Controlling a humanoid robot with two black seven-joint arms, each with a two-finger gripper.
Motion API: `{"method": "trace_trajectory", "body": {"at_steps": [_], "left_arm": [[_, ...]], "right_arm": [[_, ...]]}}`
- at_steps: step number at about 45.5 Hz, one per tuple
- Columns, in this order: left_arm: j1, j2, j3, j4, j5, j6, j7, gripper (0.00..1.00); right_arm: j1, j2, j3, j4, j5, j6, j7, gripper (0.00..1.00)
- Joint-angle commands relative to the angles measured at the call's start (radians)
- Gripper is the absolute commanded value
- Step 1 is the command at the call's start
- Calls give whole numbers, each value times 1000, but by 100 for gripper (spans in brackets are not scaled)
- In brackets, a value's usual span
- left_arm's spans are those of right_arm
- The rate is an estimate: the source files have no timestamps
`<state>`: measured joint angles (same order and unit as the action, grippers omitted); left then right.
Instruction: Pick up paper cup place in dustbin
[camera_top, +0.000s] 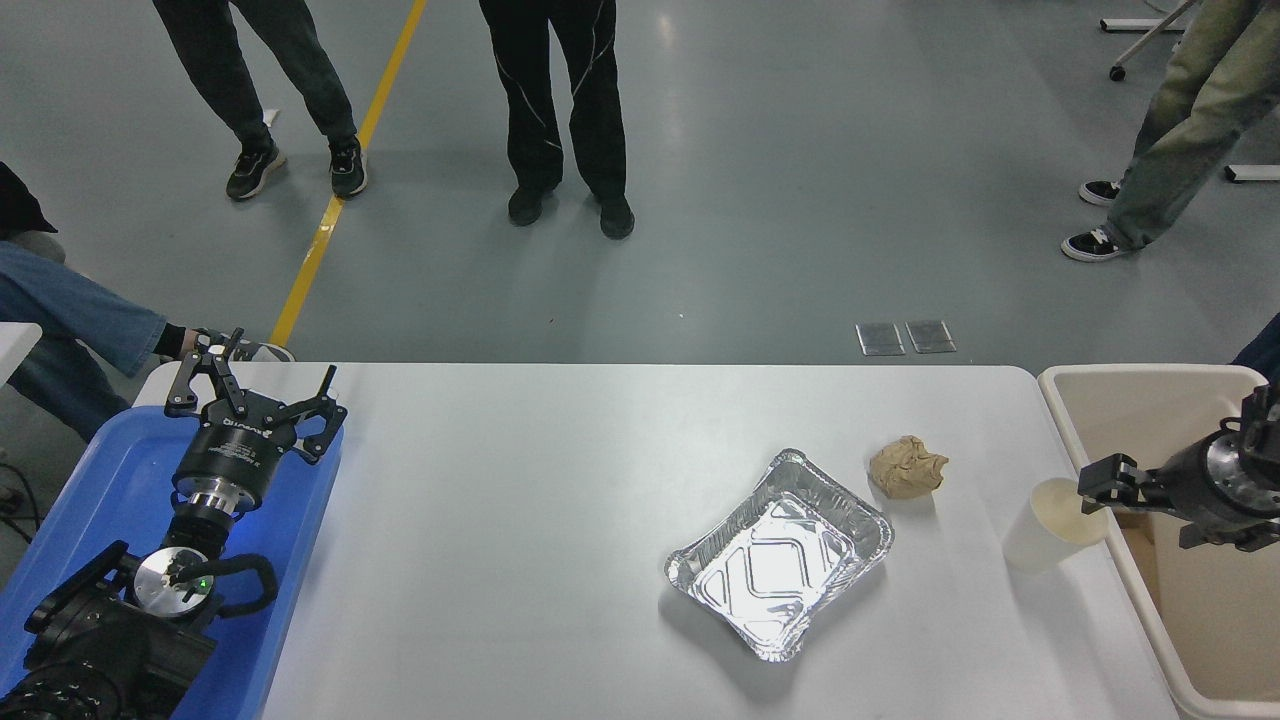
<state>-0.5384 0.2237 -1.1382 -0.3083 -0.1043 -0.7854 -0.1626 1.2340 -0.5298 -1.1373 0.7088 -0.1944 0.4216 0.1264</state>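
Cup: small white tapered paper cup (1052, 523), upright near the table's right edge.
Bin: large cream plastic dustbin (1140, 380), just beside.
Right gripper (1100, 478): at cup rim, finger state unclear.
Left gripper (255, 390): fingers apart, over blue tray (90, 480).

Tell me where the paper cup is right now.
The paper cup stands upright near the table's right edge, beside the dustbin, right of the brown paper ball, with the right gripper at its rim.

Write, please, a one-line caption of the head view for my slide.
Right gripper reaches from over the dustbin to the paper cup at the table's right edge; left gripper parked.
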Motion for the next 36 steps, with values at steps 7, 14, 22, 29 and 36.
{"method": "trace_trajectory", "body": {"at_steps": [7,14,22,29,36], "left_arm": [[0,0,0,0,0,0,0,99],[0,0,0,0,0,0,0,99],[0,0,0,0,0,0,0,99],[1,0,0,0,0,0,0,99],[0,0,0,0,0,0,0,99]], "right_arm": [[-140,25,106,-83,69,-73,-5,100],[-157,47,139,-89,85,-93,-5,93],[-165,53,134,-81,72,-84,-4,16],[-169,67,113,-86,66,-78,-2,0],[-165,65,111,-86,66,-80,-2,0]]}}
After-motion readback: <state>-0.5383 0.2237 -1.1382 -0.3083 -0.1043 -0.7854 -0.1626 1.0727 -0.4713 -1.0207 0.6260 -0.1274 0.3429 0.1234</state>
